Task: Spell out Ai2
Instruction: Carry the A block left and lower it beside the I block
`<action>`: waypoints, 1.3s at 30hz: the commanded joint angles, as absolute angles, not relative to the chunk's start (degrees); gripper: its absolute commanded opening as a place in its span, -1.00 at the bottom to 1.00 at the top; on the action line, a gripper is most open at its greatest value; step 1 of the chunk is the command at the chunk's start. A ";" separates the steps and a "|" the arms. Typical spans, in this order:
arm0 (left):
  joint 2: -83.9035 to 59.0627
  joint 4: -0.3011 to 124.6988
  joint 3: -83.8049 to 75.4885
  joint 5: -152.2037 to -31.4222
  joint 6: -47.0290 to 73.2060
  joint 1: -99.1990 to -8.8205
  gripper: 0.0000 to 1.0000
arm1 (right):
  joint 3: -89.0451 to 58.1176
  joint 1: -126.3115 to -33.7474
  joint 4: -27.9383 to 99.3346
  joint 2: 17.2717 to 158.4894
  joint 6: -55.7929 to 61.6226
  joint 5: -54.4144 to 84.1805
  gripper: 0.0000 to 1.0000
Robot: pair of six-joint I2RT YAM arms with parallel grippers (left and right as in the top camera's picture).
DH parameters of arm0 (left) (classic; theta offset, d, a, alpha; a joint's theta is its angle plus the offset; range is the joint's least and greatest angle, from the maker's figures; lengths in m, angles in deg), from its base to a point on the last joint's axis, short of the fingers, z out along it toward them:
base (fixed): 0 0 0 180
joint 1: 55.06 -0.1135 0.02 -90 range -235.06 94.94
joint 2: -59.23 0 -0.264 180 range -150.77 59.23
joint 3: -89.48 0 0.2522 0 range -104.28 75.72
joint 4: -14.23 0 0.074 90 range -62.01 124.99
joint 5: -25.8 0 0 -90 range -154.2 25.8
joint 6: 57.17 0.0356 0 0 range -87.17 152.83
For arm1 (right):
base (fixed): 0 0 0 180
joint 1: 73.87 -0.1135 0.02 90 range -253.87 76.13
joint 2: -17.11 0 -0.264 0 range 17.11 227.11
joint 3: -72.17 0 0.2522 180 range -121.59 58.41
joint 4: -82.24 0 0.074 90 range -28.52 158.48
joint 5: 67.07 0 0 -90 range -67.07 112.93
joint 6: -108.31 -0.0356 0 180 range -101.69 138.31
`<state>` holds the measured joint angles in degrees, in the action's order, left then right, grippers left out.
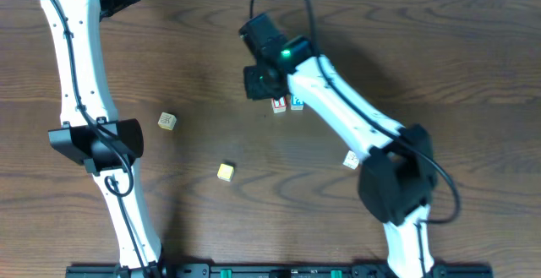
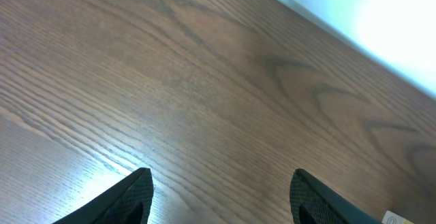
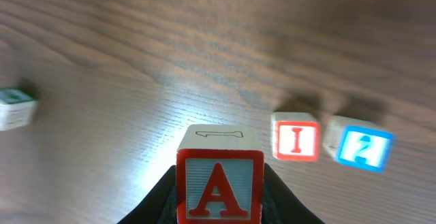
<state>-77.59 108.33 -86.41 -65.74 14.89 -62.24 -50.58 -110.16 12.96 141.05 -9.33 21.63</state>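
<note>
My right gripper is shut on the red "A" cube and holds it above the table, left of the other two letters. The red "I" cube and the blue "2" cube stand side by side on the table, "I" on the left; they also show in the overhead view as the "I" cube and the "2" cube. In the overhead view the right gripper hides the "A" cube. My left gripper is open and empty over bare wood.
A pale cube with a green letter lies mid-left and shows in the right wrist view. A yellow cube lies in the middle front. A cream cube lies beside the right arm. The left arm stands at the left.
</note>
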 commanded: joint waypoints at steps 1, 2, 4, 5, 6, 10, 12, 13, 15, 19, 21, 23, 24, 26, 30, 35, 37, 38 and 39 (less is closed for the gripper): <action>-77.17 108.28 -87.15 -66.00 15.72 -62.17 0.32 | -52.63 -110.99 12.37 143.85 -11.84 22.87 -0.97; -77.17 108.28 -87.15 -65.98 15.72 -62.17 0.32 | -52.63 -111.34 12.45 144.65 -11.45 22.89 -0.97; -77.17 108.20 -87.15 -65.98 15.72 -62.17 0.32 | -52.61 -111.69 12.48 145.77 -11.27 22.89 -0.97; -77.17 108.15 -87.15 -66.02 15.72 -62.17 0.32 | -52.59 -111.71 12.48 146.56 -11.20 22.92 -0.97; -77.17 108.13 -87.15 -66.17 15.72 -62.17 0.32 | -52.59 -111.71 12.48 147.17 -10.70 22.87 -0.98; -77.17 108.11 -87.15 -66.17 15.72 -62.17 0.32 | -52.59 -111.75 12.54 149.35 -7.42 22.87 -0.97; -77.17 108.02 -87.15 -66.17 15.70 -62.17 0.32 | -52.57 -111.84 12.65 149.46 -5.78 23.44 -0.97; -77.17 107.93 -87.15 -66.20 15.70 -62.15 0.32 | -52.54 -111.84 12.80 149.46 -5.28 24.31 -0.97; -77.17 107.72 -87.15 -66.20 15.70 -62.15 0.32 | -52.46 -111.82 13.39 149.48 -3.31 26.11 -0.97; -77.17 107.63 -87.15 -66.20 15.70 -62.15 0.33 | -52.46 -111.60 13.61 150.47 -1.30 26.98 -0.97; -77.17 107.58 -87.15 -66.20 15.70 -62.15 0.32 | -52.46 -111.60 13.59 151.23 -0.87 27.00 -0.97; -77.17 107.52 -87.15 -66.20 15.70 -62.15 0.33 | -52.46 -111.60 13.59 151.56 -0.87 27.00 -0.98; -77.17 107.52 -87.15 -66.20 15.70 -62.15 0.33 | -52.46 -111.60 13.66 151.60 -0.87 27.00 -0.97; -77.17 107.48 -87.15 -66.20 15.70 -62.15 0.32 | -52.46 -111.60 13.68 151.65 -0.87 27.00 -0.97; -77.17 107.37 -87.15 -66.17 15.70 -62.15 0.33 | -52.46 -111.32 13.63 151.98 -0.89 27.24 -0.97; -77.17 107.21 -87.15 -66.17 15.70 -62.15 0.33 | -52.46 -111.30 13.94 152.04 -0.89 28.34 -0.97; -77.17 107.19 -87.15 -66.17 15.72 -62.15 0.33 | -52.46 -111.30 13.94 152.04 -0.93 28.90 -0.98; -77.17 107.19 -87.15 -66.17 15.70 -62.15 0.33 | -52.46 -111.30 14.09 152.04 -0.93 29.19 -0.97; -77.17 107.17 -87.15 -66.17 15.70 -62.15 0.32 | -52.46 -111.30 14.29 152.04 -0.91 29.14 -0.97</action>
